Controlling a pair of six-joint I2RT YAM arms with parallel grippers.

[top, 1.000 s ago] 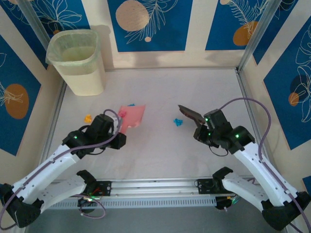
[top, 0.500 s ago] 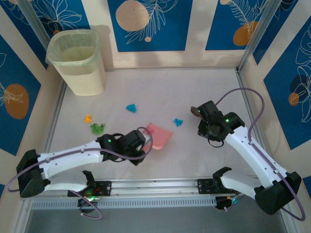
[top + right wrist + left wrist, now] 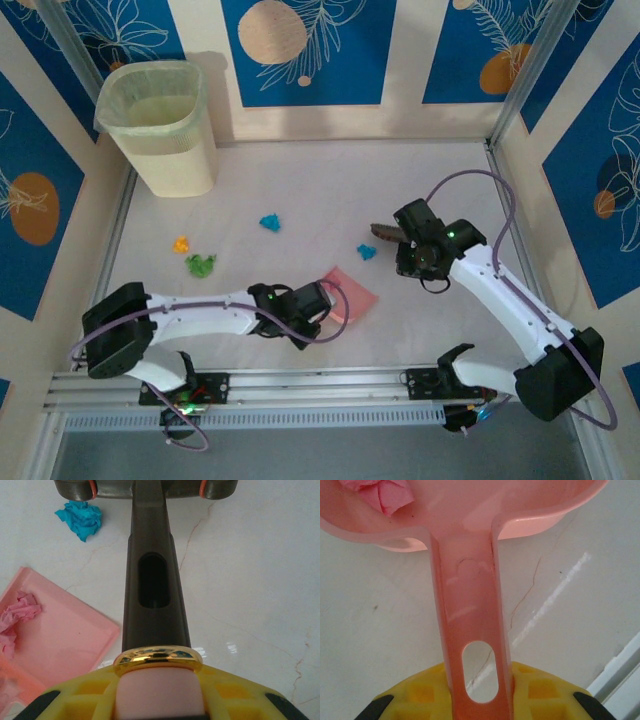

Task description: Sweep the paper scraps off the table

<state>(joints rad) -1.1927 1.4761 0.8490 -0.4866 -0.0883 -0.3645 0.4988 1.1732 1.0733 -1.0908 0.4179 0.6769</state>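
Left gripper (image 3: pixel 312 305) is clamped on the dustpan (image 3: pixel 350 293) handle, low centre of the top view; a pink scrap (image 3: pixel 387 495) is seen in the pan. Right gripper (image 3: pixel 408 243) is closed on the brush (image 3: pixel 384 232) handle, right of centre. One cyan scrap (image 3: pixel 367 252) lies on the table (image 3: pixel 300 170) just beside the brush head. A second cyan scrap (image 3: pixel 270 222), an orange scrap (image 3: pixel 181 243) and a green scrap (image 3: pixel 200 265) are scattered centre left.

my two arms are white tubes with black joints, the left arm (image 3: pixel 190 312) at lower left of the frame, the right arm (image 3: pixel 505 300) at lower right. a green light (image 3: pixel 452 233) dots each black wrist, and a thin grey-purple cable (image 3: pixel 470 178) loops off each. my left gripper (image 3: pixel 480 702) and right gripper (image 3: pixel 157 695) have yellow fingers (image 3: pixel 420 695) moulded with square recesses, black at the outer corners.
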